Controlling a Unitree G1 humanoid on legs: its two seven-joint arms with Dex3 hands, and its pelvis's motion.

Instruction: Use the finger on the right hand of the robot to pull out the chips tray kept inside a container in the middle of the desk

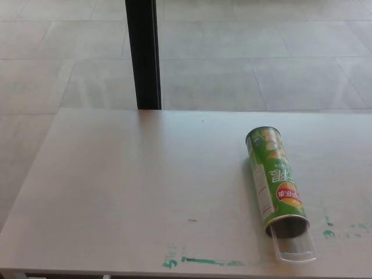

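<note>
A green chips can (273, 177) lies on its side on the right part of the pale desk (133, 192), its open mouth turned toward the near edge. A clear plastic tray (295, 249) pokes a short way out of that mouth and rests on the desk. No part of the robot shows in the head view, neither hand nor forearm.
Green marker smears (200, 261) run along the desk's near edge, with more (343, 231) to the right of the can. A black post (144, 55) stands behind the desk's far edge. Grey floor tiles lie beyond.
</note>
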